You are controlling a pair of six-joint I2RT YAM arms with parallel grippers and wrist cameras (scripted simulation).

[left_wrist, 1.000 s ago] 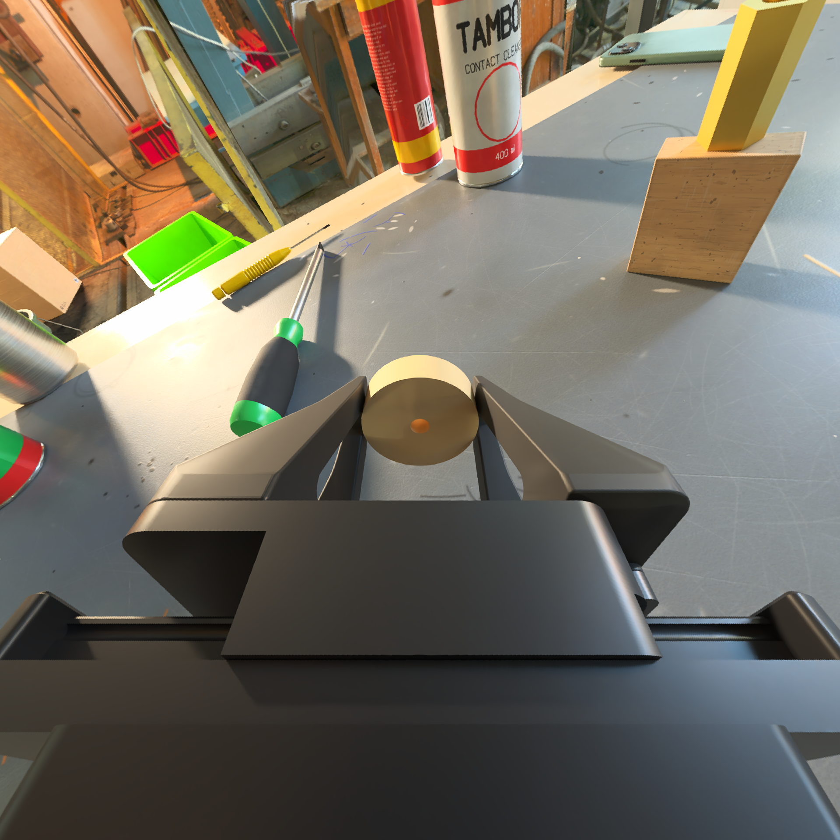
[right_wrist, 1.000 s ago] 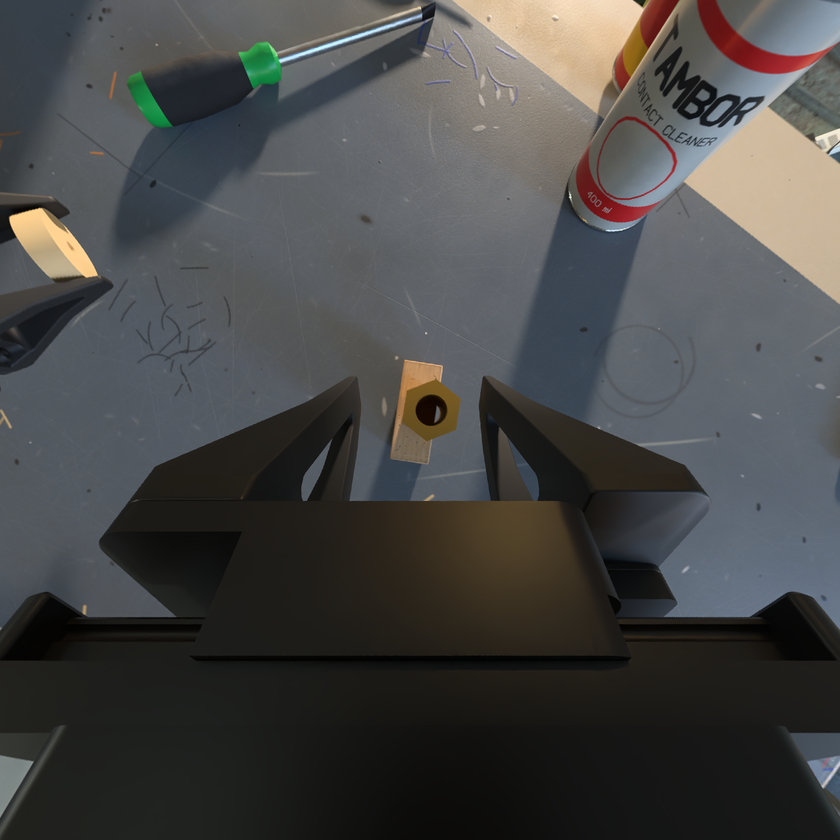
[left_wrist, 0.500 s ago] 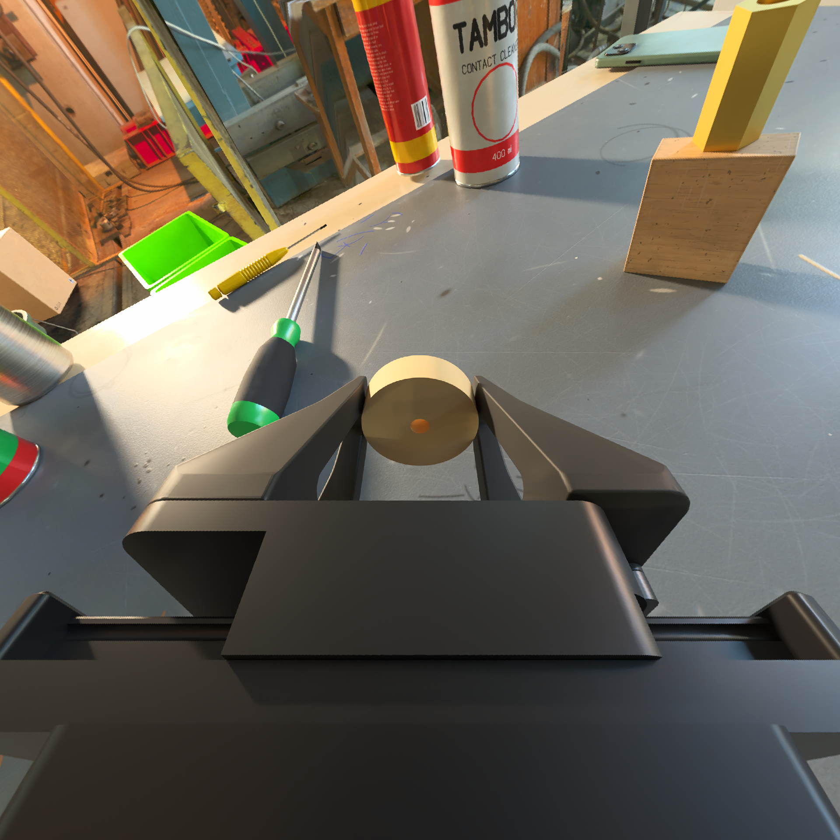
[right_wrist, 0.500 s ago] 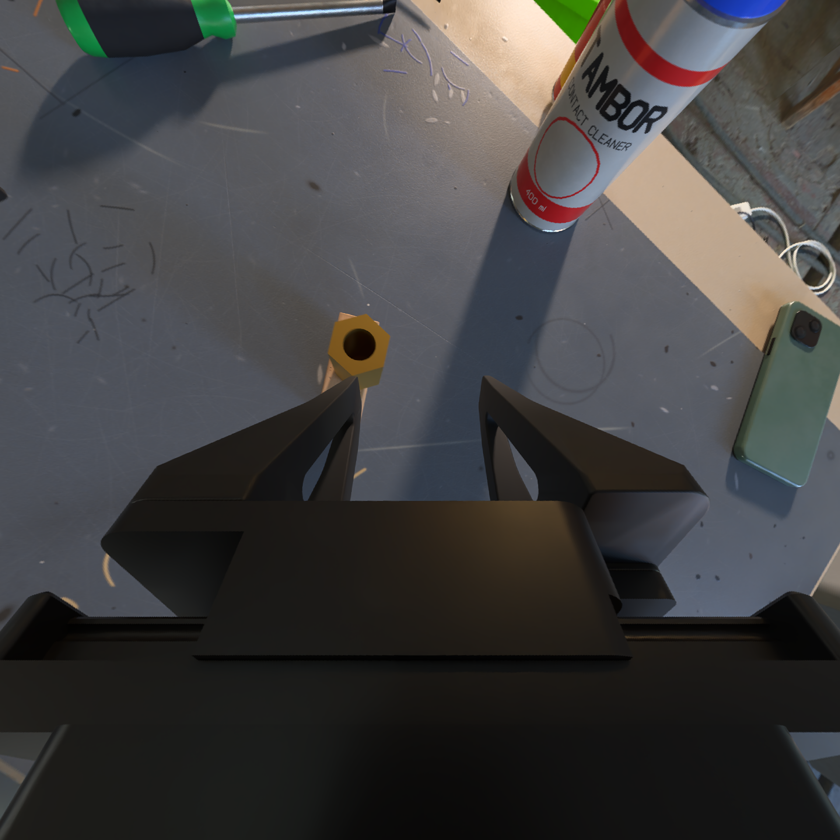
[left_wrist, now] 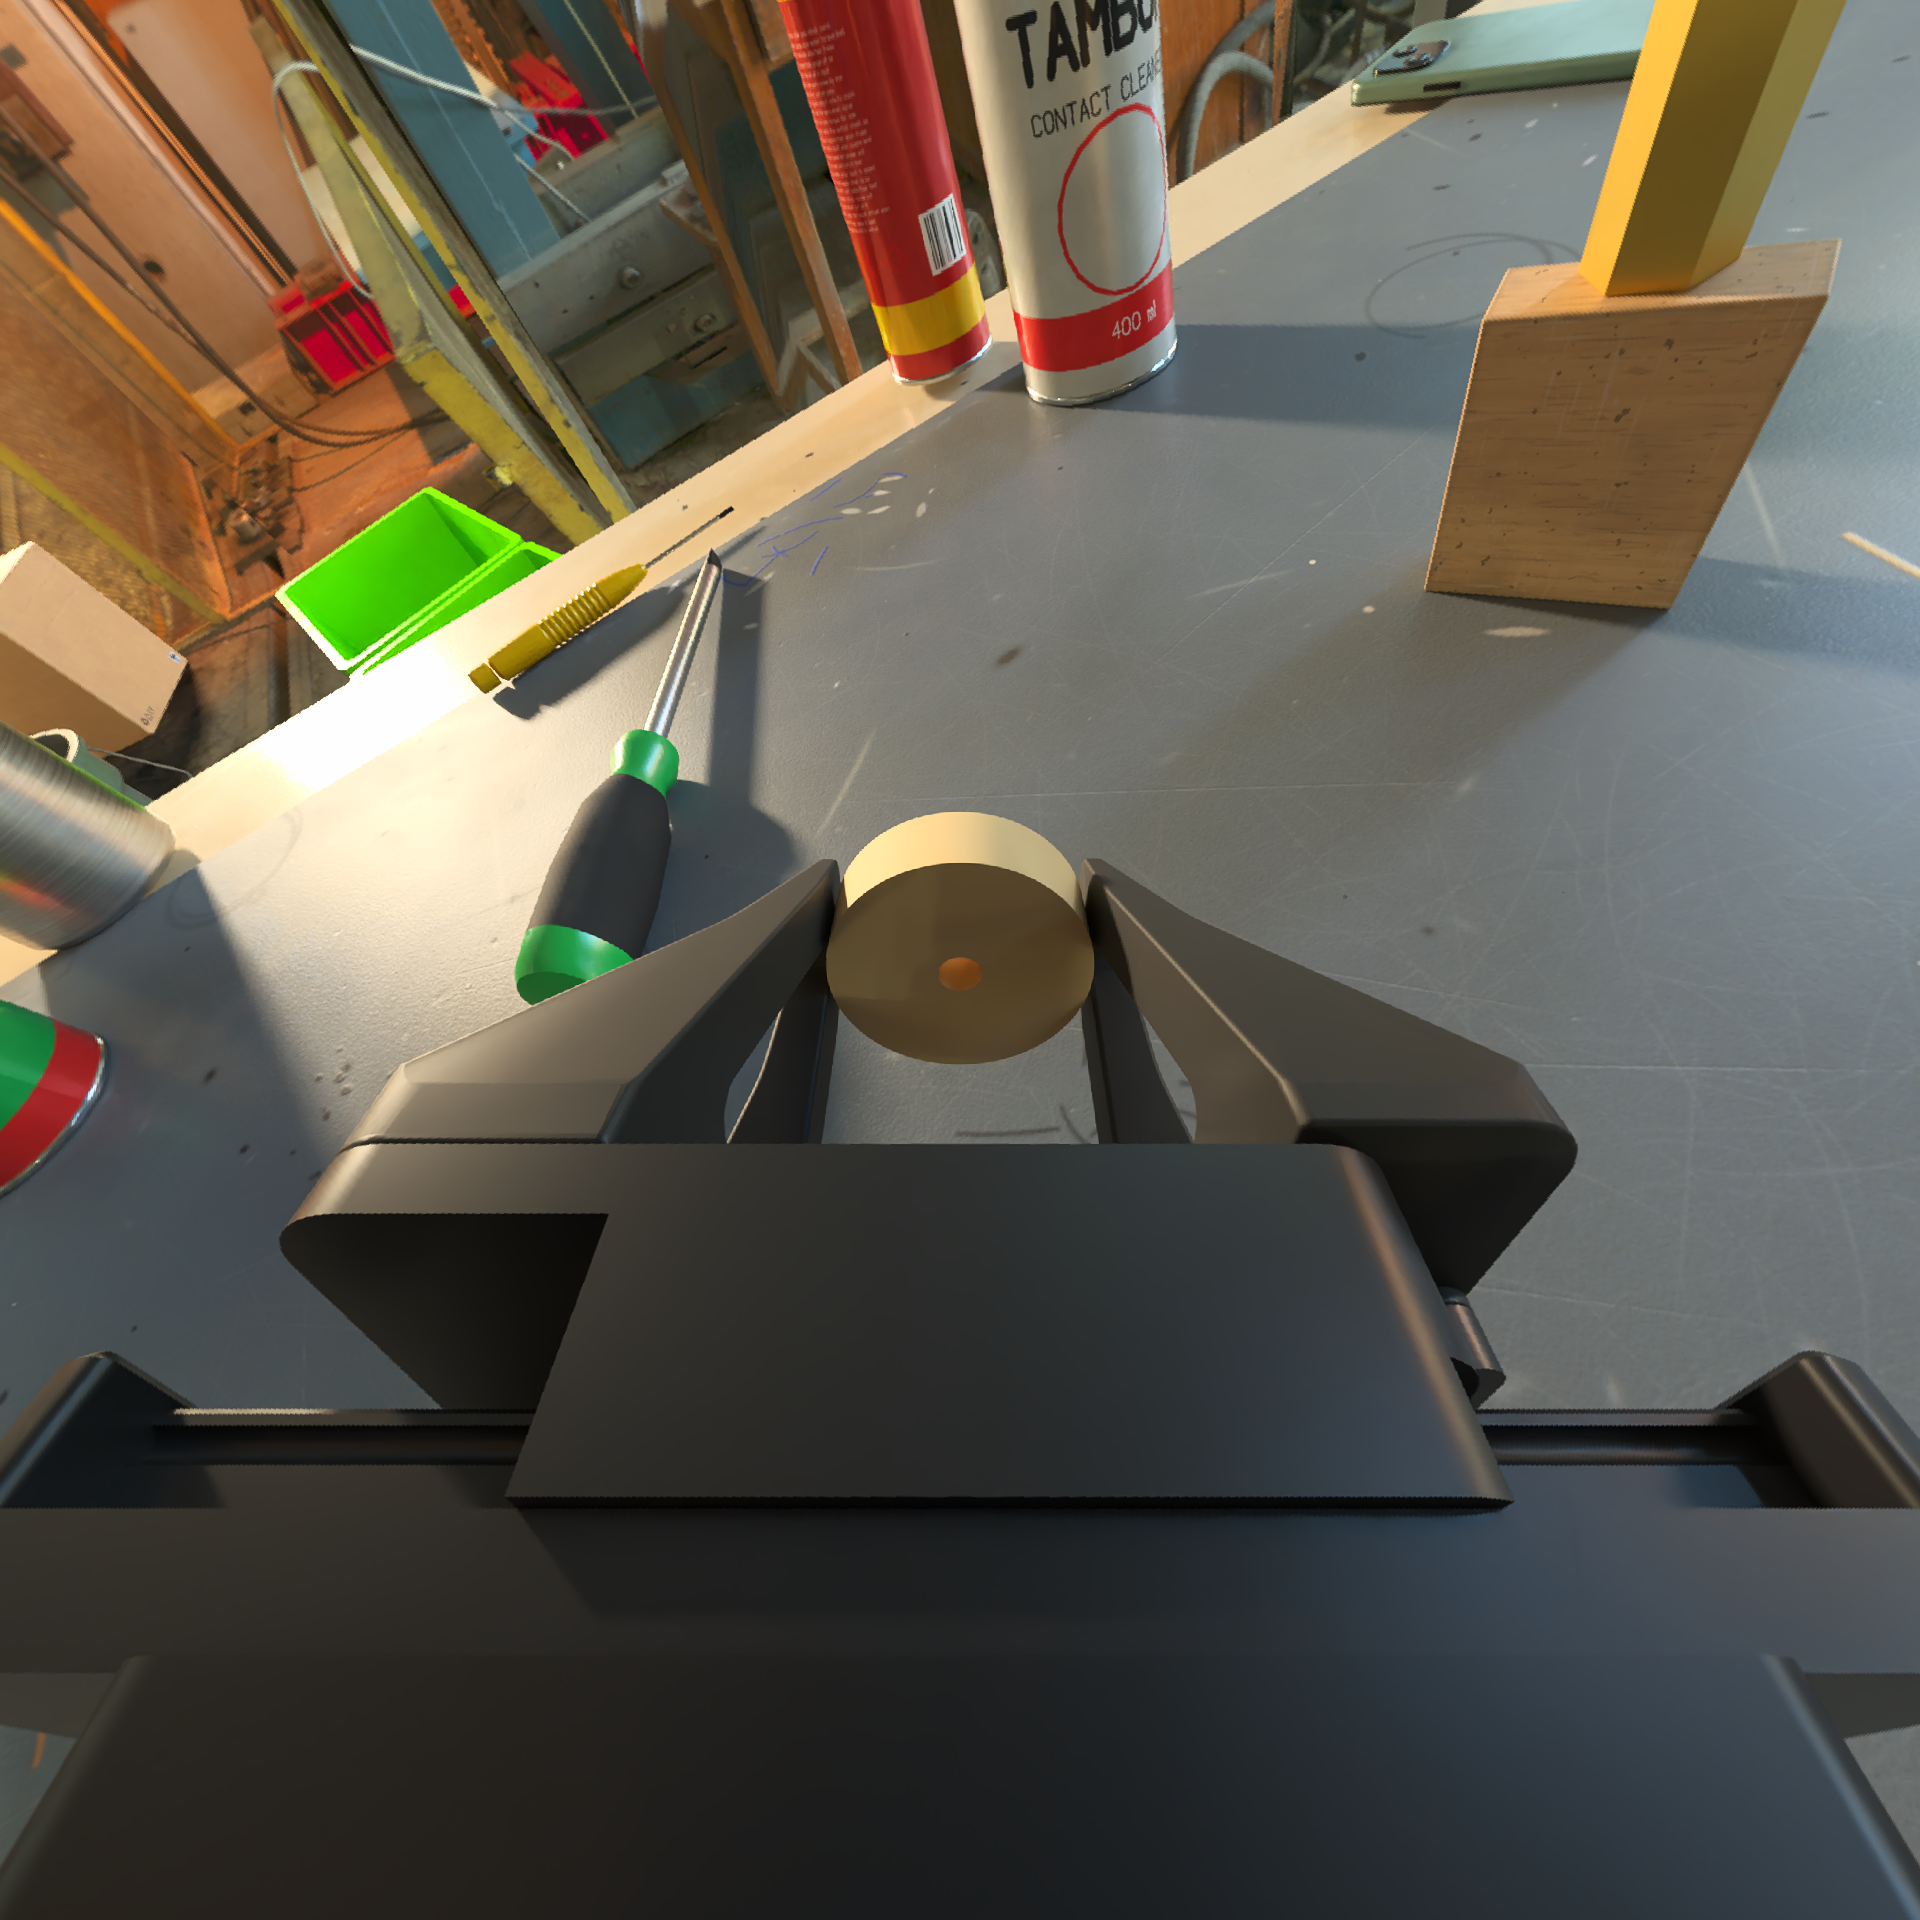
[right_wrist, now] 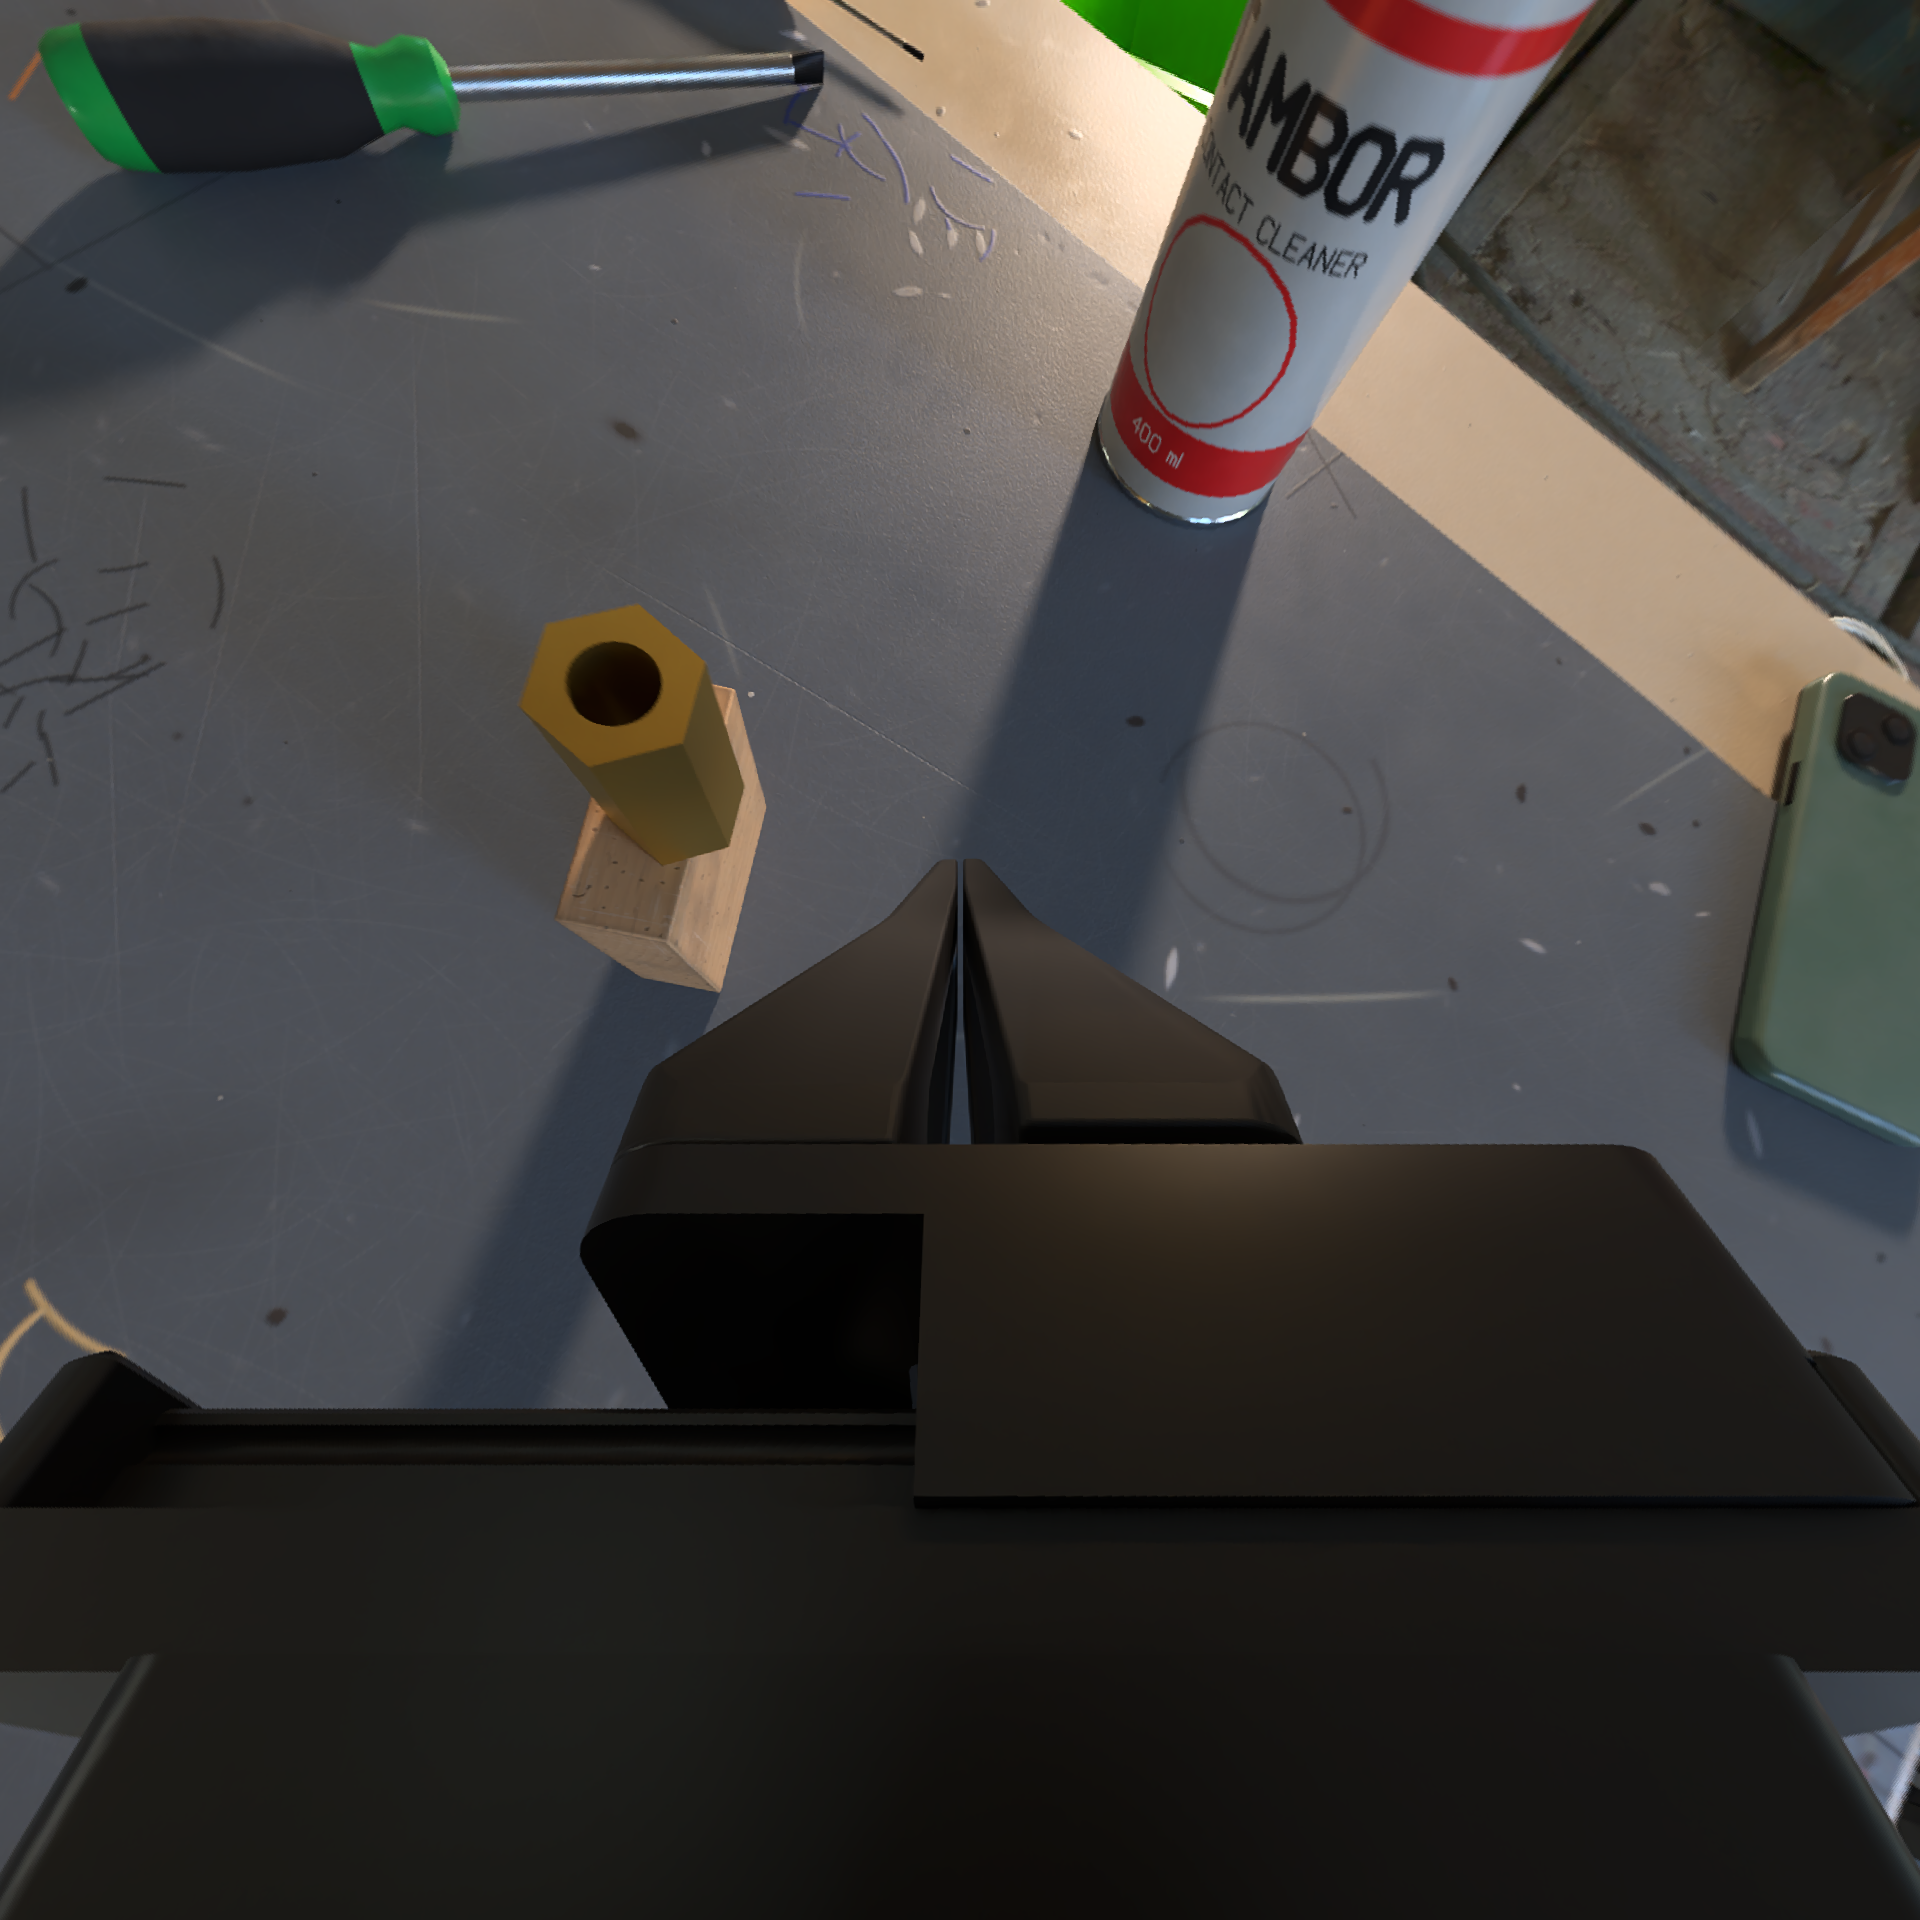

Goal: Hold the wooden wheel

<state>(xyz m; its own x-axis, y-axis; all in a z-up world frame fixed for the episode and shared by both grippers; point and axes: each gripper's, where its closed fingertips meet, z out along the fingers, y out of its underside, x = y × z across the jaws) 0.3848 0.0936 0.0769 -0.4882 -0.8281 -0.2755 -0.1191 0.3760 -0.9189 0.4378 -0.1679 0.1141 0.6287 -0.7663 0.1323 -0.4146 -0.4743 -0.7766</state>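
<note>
In the left wrist view, the left gripper [left_wrist: 958, 883] fills the lower half of the frame, its jaws clamped on the rim of the wooden wheel [left_wrist: 958, 961] at frame centre, flat face with its small orange hub turned to the camera. The wheel appears lifted clear of the grey tabletop [left_wrist: 1351, 831]. Just left of it lies a green-and-black screwdriver [left_wrist: 613, 873]; farther off, at upper right, a wooden block [left_wrist: 1600, 447] carries a yellow hexagonal post [left_wrist: 1704, 135], and two spray cans [left_wrist: 1091, 197] stand at top centre.

In the right wrist view, the right gripper [right_wrist: 958, 883] is pressed closed on nothing at frame centre, with the block and post at centre left and a green phone [right_wrist: 1839, 914] at right edge.

Risk, as a judgement: the jaws touch only a curved rim, so the wheel could roll or slip out if the grip eases or the arm jolts.

Compared with half a second ago, the right jaws have gone from spread to closed and that camera has shifted to the right; the left grasp looks unchanged
</note>
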